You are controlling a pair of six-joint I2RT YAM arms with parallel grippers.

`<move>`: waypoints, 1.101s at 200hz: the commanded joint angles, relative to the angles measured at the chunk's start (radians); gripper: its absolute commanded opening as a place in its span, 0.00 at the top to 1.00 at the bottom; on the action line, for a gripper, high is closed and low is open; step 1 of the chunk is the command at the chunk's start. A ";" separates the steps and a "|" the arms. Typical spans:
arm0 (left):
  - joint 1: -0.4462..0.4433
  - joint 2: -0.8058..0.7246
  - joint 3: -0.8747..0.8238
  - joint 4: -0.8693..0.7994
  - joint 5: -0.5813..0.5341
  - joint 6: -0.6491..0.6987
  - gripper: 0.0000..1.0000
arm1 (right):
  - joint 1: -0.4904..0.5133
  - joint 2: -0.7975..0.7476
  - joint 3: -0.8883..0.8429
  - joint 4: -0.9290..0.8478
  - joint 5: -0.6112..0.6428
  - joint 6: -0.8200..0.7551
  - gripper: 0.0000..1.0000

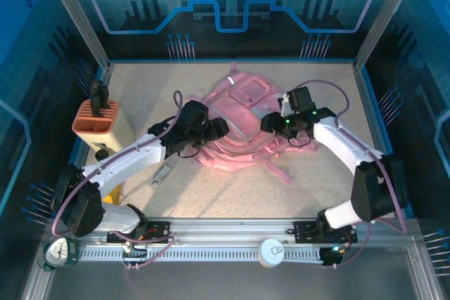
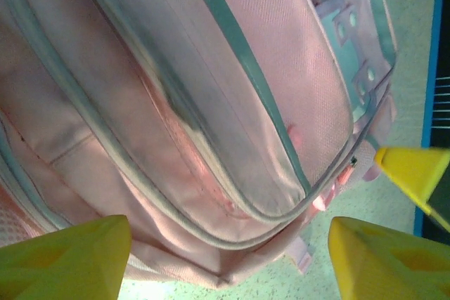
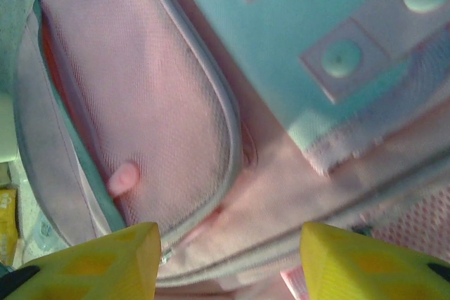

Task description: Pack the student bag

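We judge the main risk to be the soft cloth: a pinch could catch only a loose outer layer, bunching it or dragging the whole student bag (image 1: 242,121) across the tabletop (image 1: 211,198), and arms working this near each other could knock together. The bag lies flat mid-tabletop between them, front pockets up. Its long axis runs near to far, leaning slightly rightward at the near end, what looks like the carry loop toward the far wall and straps trailing toward us. Our left fingers (image 2: 63,258) stand wide apart over its zip seams, holding nothing; our right fingers (image 3: 91,261) are apart too, over a mesh pocket.
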 commanded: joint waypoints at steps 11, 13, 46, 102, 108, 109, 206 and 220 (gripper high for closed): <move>-0.063 0.032 0.042 -0.036 -0.128 -0.023 0.18 | 0.006 0.085 0.057 0.018 -0.032 0.004 0.46; -0.070 0.035 0.045 -0.037 -0.136 -0.024 0.17 | 0.006 0.093 0.061 0.019 -0.032 0.004 0.46; -0.126 0.068 0.072 -0.061 -0.222 -0.039 0.04 | 0.024 0.172 0.101 0.026 -0.042 -0.005 0.57; -0.186 0.132 0.136 -0.149 -0.317 -0.049 0.01 | 0.061 0.160 0.069 0.095 -0.082 0.060 0.90; -0.194 0.134 0.140 -0.156 -0.324 -0.053 0.01 | 0.066 0.147 0.060 0.108 -0.092 0.073 0.92; -0.194 0.134 0.140 -0.157 -0.325 -0.054 0.01 | 0.067 0.145 0.058 0.111 -0.093 0.075 0.93; -0.344 0.231 0.225 -0.210 -0.422 -0.184 0.01 | 0.138 -0.099 -0.140 0.336 -0.070 0.394 1.00; -0.365 0.255 0.240 -0.208 -0.459 -0.166 0.01 | 0.158 -0.120 -0.151 0.341 -0.043 0.426 1.00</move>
